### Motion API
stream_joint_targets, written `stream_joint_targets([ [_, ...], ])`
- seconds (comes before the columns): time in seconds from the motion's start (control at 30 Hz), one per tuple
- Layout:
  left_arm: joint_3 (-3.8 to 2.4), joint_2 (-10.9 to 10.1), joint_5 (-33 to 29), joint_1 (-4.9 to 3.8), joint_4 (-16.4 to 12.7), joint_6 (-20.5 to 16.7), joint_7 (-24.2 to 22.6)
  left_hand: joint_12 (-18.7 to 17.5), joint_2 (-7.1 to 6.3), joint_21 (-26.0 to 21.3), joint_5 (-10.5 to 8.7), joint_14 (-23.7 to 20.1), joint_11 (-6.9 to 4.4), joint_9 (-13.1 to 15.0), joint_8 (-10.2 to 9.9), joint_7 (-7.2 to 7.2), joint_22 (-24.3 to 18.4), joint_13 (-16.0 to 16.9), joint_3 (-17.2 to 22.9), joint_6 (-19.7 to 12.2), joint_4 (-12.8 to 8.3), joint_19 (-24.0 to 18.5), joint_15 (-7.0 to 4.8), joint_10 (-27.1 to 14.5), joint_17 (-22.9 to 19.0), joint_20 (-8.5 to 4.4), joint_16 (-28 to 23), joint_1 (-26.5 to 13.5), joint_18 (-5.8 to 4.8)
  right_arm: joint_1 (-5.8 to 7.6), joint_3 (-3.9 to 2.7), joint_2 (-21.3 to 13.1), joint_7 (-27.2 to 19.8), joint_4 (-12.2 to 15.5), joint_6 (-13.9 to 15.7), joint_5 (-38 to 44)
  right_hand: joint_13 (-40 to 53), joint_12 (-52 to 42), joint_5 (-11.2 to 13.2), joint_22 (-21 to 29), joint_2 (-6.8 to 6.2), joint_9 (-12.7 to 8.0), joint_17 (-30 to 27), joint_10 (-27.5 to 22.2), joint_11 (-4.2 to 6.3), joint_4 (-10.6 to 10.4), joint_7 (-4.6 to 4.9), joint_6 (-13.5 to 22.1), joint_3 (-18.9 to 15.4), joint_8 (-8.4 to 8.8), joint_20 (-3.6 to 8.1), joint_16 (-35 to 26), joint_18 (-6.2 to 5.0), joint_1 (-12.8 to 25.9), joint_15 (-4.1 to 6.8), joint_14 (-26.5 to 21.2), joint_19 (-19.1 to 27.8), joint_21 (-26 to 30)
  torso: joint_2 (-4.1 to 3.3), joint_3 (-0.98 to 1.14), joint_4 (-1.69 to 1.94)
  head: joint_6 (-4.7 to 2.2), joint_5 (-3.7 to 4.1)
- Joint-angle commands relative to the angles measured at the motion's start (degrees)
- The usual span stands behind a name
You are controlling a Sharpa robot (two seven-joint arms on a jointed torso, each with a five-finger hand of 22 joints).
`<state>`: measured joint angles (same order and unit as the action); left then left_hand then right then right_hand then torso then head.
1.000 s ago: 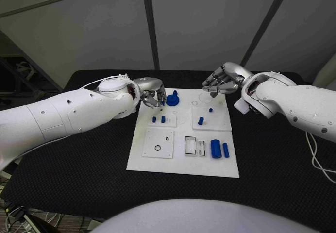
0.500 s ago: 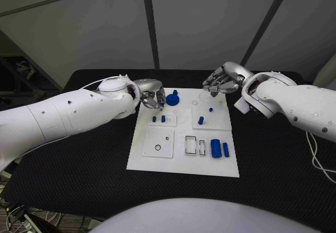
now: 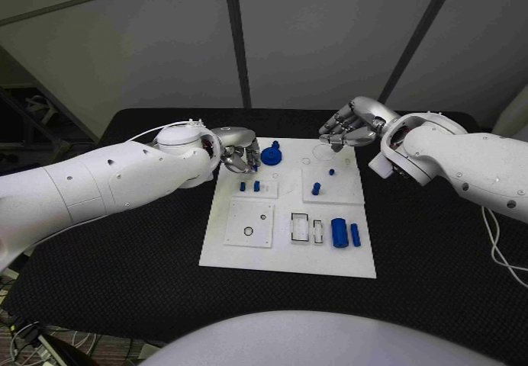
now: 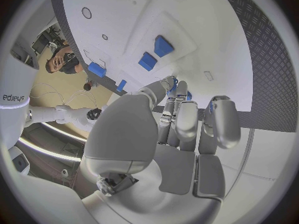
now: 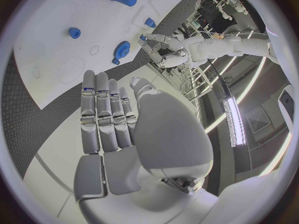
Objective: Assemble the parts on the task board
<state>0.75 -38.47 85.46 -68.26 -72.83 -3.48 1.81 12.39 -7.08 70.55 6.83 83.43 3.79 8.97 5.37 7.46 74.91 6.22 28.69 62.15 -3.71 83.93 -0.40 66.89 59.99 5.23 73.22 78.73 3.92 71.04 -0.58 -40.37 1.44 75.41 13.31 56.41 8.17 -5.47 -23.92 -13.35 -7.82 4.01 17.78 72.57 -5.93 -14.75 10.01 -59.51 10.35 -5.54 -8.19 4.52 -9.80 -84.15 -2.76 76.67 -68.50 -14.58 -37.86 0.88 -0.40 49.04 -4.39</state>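
From the head camera I see almost no change over the last second: my left hand (image 3: pixel 238 155) has crept slightly away from the blue gear-like part (image 3: pixel 271 157), and the rest of the scene has stayed as it was, so I judge the assembly has not advanced and I am still placing the small blue part in my left hand. The white task board (image 3: pixel 284 259) lies at the centre of the black worktop (image 3: pixel 121 252). The gear-like part stands at about 11 o'clock on the board, just beside my left fingertips; I cannot tell whether they touch it. My right hand (image 3: pixel 350 128) hovers over the board's 1 o'clock corner, fingers curled downward with nothing between them. Small blue pegs (image 3: pixel 249 186) stand left of the board's middle, and a larger blue cylinder (image 3: pixel 340 232) lies at about 4 o'clock. In the left wrist camera my left hand (image 4: pixel 181 129) has its fingers bent close together above the board, with bits of blue showing past the fingertips; a small blue part is gripped. In the right wrist camera my right hand (image 5: pixel 112 119) has its fingers straight, side by side, holding nothing, with the gear-like part (image 5: pixel 121 50) well apart from it on the board beyond.
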Motion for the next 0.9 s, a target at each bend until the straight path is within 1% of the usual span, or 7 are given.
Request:
stream_joint_targets([
  [0.03,-0.04,0.0,0.3,-0.01,0.0,1.0,0.4,-0.1,-0.28,0.1,-0.09,0.1,-0.06,0.1,0.0,-0.03,10.5,0.1,0.3,0.3,0.0,0.6,-0.26,0.4,0.0,-0.17,0.0,-0.3,-0.45,0.10,-0.02,0.0,-0.2,0.1,-0.2,0.1,0.1,0.2,-0.3,0.1,0.13,0.0,0.1,-0.4,0.09,0.1,0.11,0.1,0.3,0.21,-0.16,-0.2,-0.47,-0.5,0.10,-0.4,0.2,0.3,0.01,0.02,0.00,0.02,0.02],
  [0.23,-0.03,-0.1,0.3,0.01,0.0,1.3,0.6,-0.1,-0.28,0.1,-0.09,0.1,-0.06,0.1,0.0,-0.03,10.5,0.1,0.3,0.3,0.0,0.6,-0.26,0.4,0.0,-0.17,0.0,-0.3,-0.45,0.10,-0.02,0.0,-0.2,0.0,-0.2,0.1,0.1,0.2,-0.3,0.1,0.13,0.0,0.1,-0.4,0.09,0.1,0.11,0.1,0.3,0.21,-0.16,-0.2,-0.47,-0.5,0.10,-0.4,0.2,0.3,0.02,-0.03,0.00,0.06,-0.03],
  [0.9,-0.03,-0.1,0.3,0.05,-0.2,1.8,0.0,-0.3,-0.29,0.0,-0.21,0.0,-0.18,0.1,0.1,-0.13,10.5,0.2,0.3,0.8,0.0,0.5,-0.36,1.0,-0.3,-0.23,0.0,-0.5,-0.42,0.09,-0.02,0.2,0.1,-0.4,-0.2,0.3,0.1,0.2,-0.4,0.1,0.12,0.0,0.1,-0.4,0.09,0.1,0.11,0.1,0.3,0.19,-0.17,-0.2,-0.47,-0.4,0.09,-0.5,0.2,0.4,0.01,-0.02,0.00,0.29,0.08],
])
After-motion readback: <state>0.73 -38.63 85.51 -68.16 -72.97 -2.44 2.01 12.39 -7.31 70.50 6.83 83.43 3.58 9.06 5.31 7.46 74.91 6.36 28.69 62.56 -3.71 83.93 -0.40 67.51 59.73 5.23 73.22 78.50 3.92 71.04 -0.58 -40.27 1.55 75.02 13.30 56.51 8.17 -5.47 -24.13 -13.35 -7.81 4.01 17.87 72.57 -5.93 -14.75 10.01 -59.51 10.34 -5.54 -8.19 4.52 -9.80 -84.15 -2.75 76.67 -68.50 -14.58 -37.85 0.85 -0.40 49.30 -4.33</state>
